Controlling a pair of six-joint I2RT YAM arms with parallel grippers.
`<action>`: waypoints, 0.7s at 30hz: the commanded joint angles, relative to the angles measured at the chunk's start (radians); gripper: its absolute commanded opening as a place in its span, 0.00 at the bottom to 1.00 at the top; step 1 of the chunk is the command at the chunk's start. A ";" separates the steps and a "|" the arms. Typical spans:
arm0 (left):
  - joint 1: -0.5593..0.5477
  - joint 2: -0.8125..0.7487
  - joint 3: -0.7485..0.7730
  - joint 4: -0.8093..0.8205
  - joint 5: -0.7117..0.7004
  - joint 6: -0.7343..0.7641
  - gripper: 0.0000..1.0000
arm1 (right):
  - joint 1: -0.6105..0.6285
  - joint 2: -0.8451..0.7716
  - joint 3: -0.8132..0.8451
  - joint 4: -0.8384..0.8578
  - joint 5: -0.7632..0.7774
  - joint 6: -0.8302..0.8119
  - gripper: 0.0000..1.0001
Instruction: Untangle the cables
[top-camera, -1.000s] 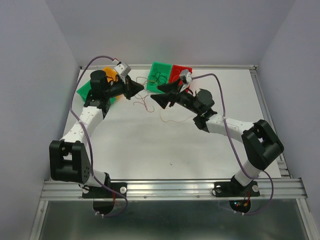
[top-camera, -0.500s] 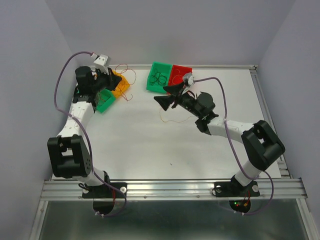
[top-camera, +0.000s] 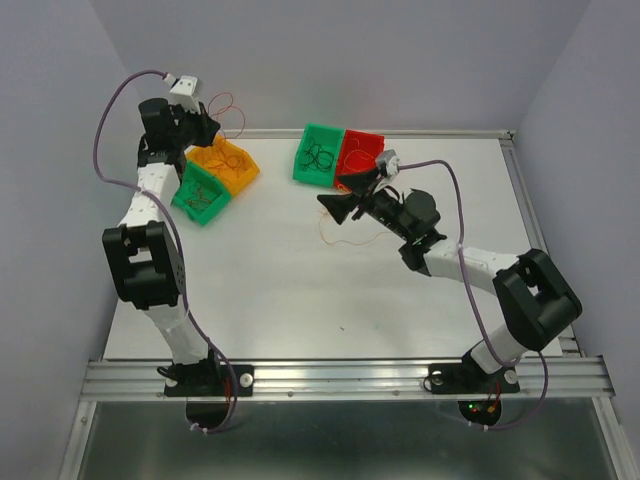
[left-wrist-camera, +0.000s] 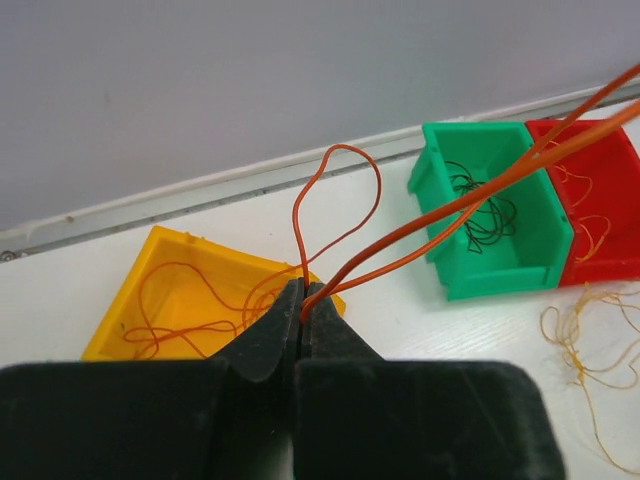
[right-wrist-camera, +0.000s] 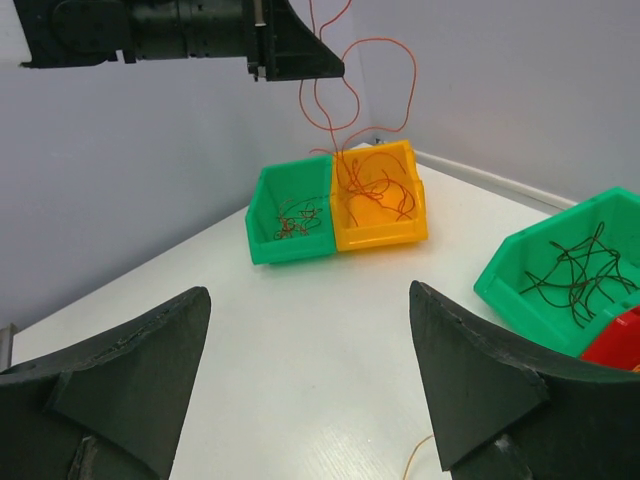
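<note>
The left gripper (top-camera: 205, 126) is hovering high over the far left corner of the white table (top-camera: 280, 290), and its two black jaws are pressing together on a hair-thin orange wire (left-wrist-camera: 345, 148), pinching it right at their tips. From the pinch the wire is curling up in a narrow loop, and two long strands are running off past the left wrist camera. In the right wrist view it is hanging in loose curls towards an open yellow plastic bin (right-wrist-camera: 380, 232), where its lowest part seems to be reaching in among the orange coils (right-wrist-camera: 375, 185) lying there. A green plastic bin (right-wrist-camera: 285, 250) is sitting against that bin's side, holding a small knot of reddish-brown wires (right-wrist-camera: 295, 220). At the middle of the far edge a second green bin (top-camera: 306, 160) is holding a tangle of dark wires (left-wrist-camera: 480, 205), and a red plastic bin (top-camera: 362, 148) touching it is holding a few thin orange-yellow strands (left-wrist-camera: 590, 225). The right gripper (top-camera: 338, 195) is hovering just in front of these two bins with its jaws spread wide apart, gripping nothing. A loose pale-orange tangle (left-wrist-camera: 572, 335) is lying on the table near the red bin.
</note>
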 joint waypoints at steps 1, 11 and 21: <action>0.017 0.091 0.117 -0.040 -0.050 0.028 0.00 | -0.016 -0.044 -0.028 0.038 0.016 -0.018 0.86; 0.033 0.313 0.418 -0.338 -0.116 0.289 0.00 | -0.030 -0.024 -0.032 0.039 -0.002 -0.006 0.86; -0.022 0.496 0.652 -0.634 -0.352 0.496 0.00 | -0.033 -0.008 -0.023 0.039 -0.016 0.005 0.86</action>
